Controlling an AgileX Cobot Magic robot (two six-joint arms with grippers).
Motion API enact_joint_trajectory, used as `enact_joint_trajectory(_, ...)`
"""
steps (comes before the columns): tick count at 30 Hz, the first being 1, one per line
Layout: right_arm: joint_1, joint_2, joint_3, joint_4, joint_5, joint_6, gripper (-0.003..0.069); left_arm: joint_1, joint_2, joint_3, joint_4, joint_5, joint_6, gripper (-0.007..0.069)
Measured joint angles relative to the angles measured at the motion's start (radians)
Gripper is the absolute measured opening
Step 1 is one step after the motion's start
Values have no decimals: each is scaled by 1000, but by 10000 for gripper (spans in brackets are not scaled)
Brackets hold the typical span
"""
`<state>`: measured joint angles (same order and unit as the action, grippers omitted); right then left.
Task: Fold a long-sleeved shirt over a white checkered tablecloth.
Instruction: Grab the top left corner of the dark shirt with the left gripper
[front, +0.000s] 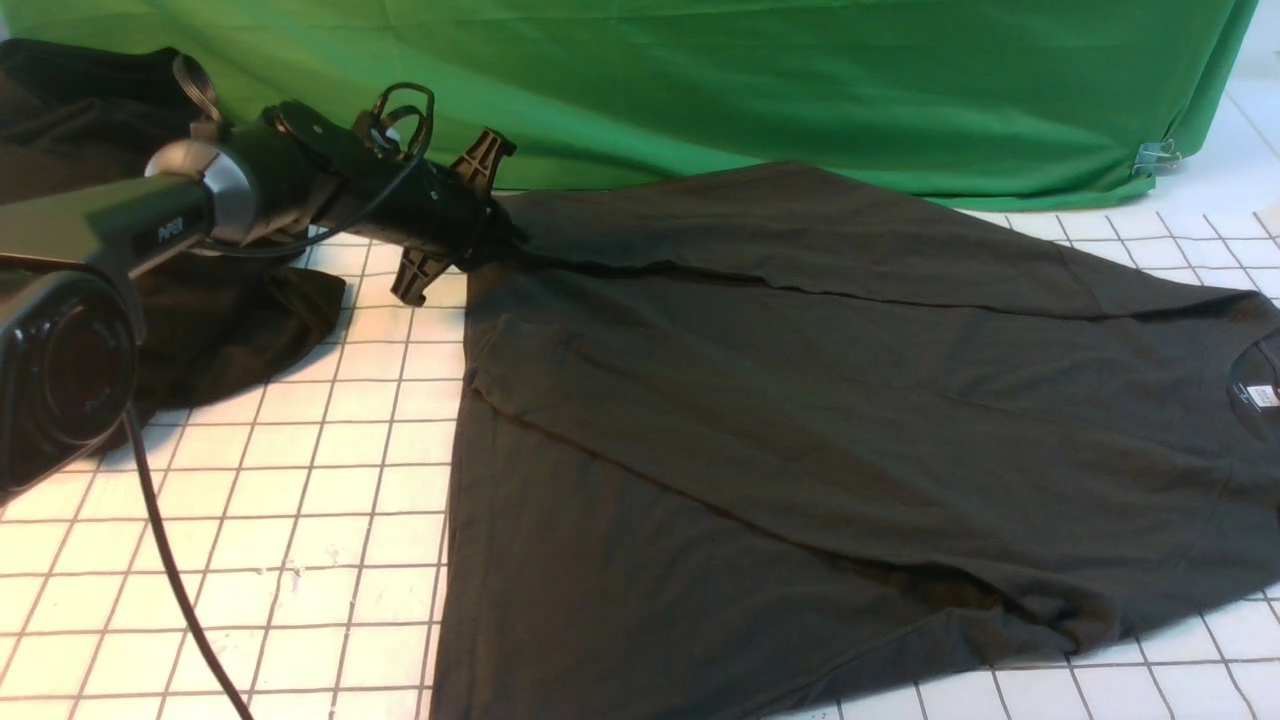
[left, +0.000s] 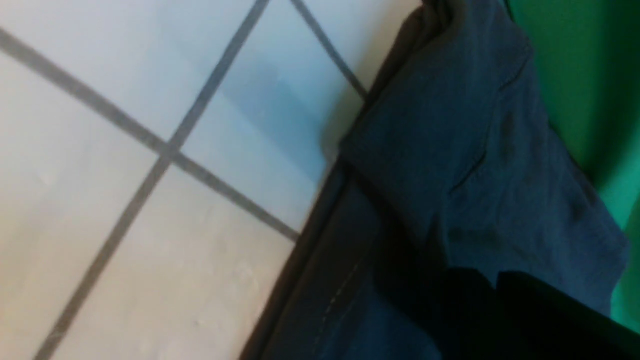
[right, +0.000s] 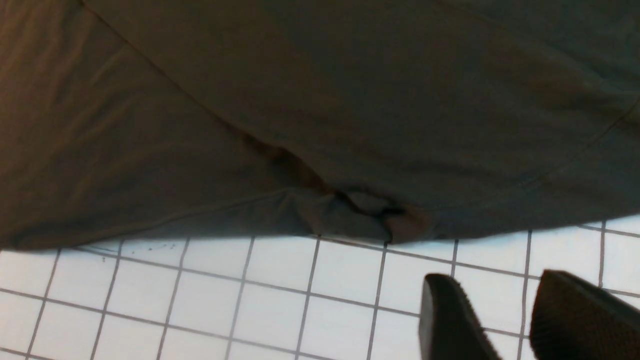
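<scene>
Jaws of the left gripper (front: 492, 243) are just starting to open at the far left corner of the long-sleeved shirt (front: 800, 420); the left wrist view shows the fingertips (left: 525, 320) only as a dark blurred mass, still close together, with a raised fold of cloth running into them. That corner stands slightly off the white checkered tablecloth (front: 330, 480) and casts a shadow on it. The left arm (front: 100, 230) reaches in from the left edge of the front view.

Jaws of the right gripper (right: 492, 282) are parted, with bare tablecloth squares visible between the two fingers (right: 450, 320). They hold nothing and touch nothing; they hang over the tablecloth just beside the near edge of the shirt, close to a small bunched pucker (right: 370, 215) in that edge.

The shirt lies spread flat on the tablecloth, hem to the left, collar (front: 1245, 352) and neck label (front: 1262, 396) at the right edge. A long crease (front: 850, 295) runs from the far left corner across the far side toward the collar.

A green cloth (front: 750, 90) hangs behind, fastened at its right with a metal clip (front: 1158, 156). A second black garment (front: 250, 320) lies heaped at far left, apart from the shirt.
</scene>
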<state>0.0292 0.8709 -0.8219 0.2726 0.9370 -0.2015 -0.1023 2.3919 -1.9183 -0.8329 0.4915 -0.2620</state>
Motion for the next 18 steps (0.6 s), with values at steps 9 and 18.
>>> enact_joint_trajectory(9,0,0,0,1,-3,0,242,-1,1,0,-2,1,-1,366)
enact_joint_trajectory(18,0,0,0,1,-21,0,242,-1,24,0,-9,-50,-46,392)
